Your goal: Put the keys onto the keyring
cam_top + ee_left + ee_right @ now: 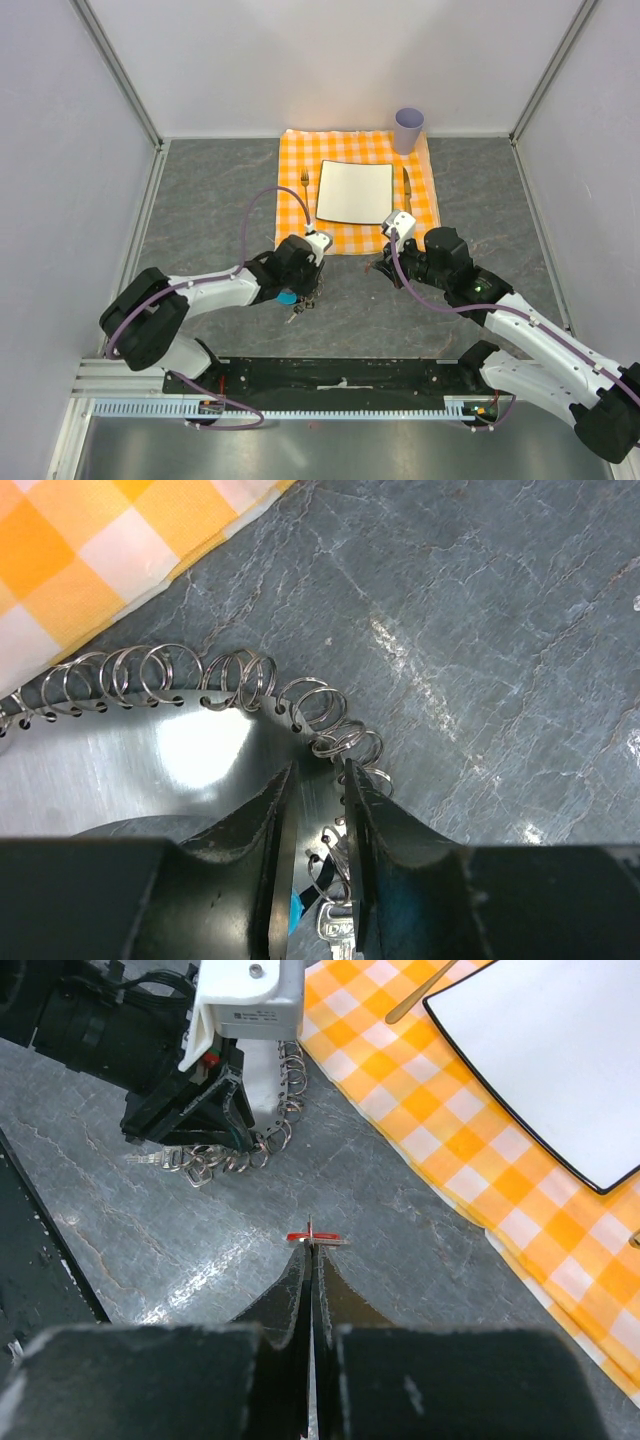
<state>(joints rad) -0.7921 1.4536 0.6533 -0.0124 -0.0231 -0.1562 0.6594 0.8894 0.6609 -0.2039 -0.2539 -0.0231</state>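
The red-headed key (314, 1238) is pinched in the closed right gripper (310, 1256) at lower centre, the keyring (240, 680) is between the part-open jaws of the left gripper (318, 815), and threading is not yet done.

Findings. The dark grey stone-look counter (480, 630) is smooth, with glossy glare streaks. The silvery wire-coil keyring (240, 685) is bright polished metal. The orange-and-white checked cloth (90, 550), upper centre, is a matt weave. The left pincer (320, 772) and right pincer (310, 1252) are matt black plastic with scuffed edges. The small red-headed key (312, 1238) has a glossy head.
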